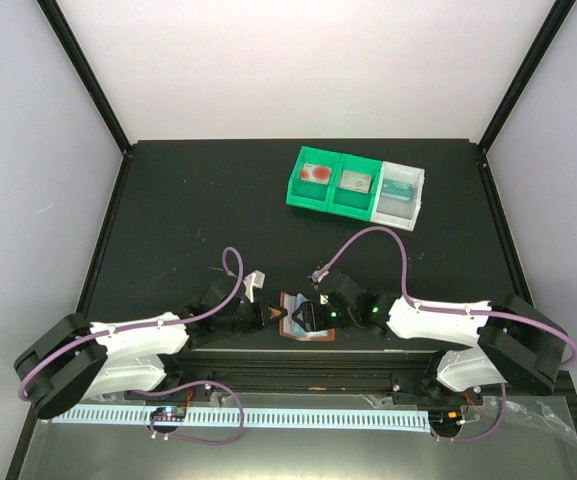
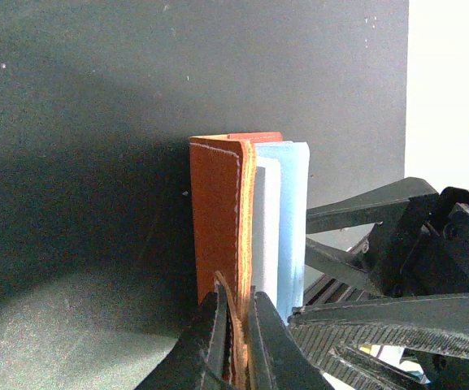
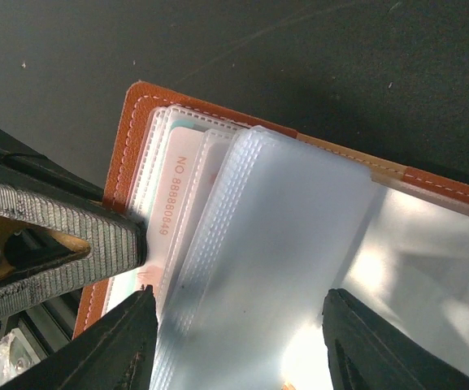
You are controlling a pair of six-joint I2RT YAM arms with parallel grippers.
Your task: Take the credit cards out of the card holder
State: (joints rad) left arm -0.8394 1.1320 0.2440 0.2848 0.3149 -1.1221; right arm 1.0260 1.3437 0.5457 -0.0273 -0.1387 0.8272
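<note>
1. The holder (image 1: 306, 318) is lying near the table's (image 1: 188, 200) near edge, between the two hands and just in front of the arm bases.
2. The left hand (image 2: 236, 307) is clenching the holder's orange-brown rim, its fingers pressed together with the stitched edge running up between them.
3. In the left wrist view the cover is showing almost edge-on, with a white layer and a pale blue layer fanning out beside it. Whether the cover is lifted off the table cannot be told.
4. The right hand (image 3: 238, 325) is standing released, its fingers (image 3: 120, 345) spread apart over the clear sleeves (image 3: 299, 236) and gripping none of them. One finger is sitting just beside the edge of the sleeve stack, and the other is overlapping the topmost sleeve.
5. A pinkish-white card (image 3: 179, 199) with a printed number is resting inside a sleeve, close to the holder's rounded corner, with only a strip of it showing between sleeve edges.
6. The two hands are meeting nearly tip to tip at the holder's rim.
7. Dark table is stretching from the holder's far side to the green and white bins (image 1: 308, 204), which are sitting well apart toward the back, just right of centre.
</note>
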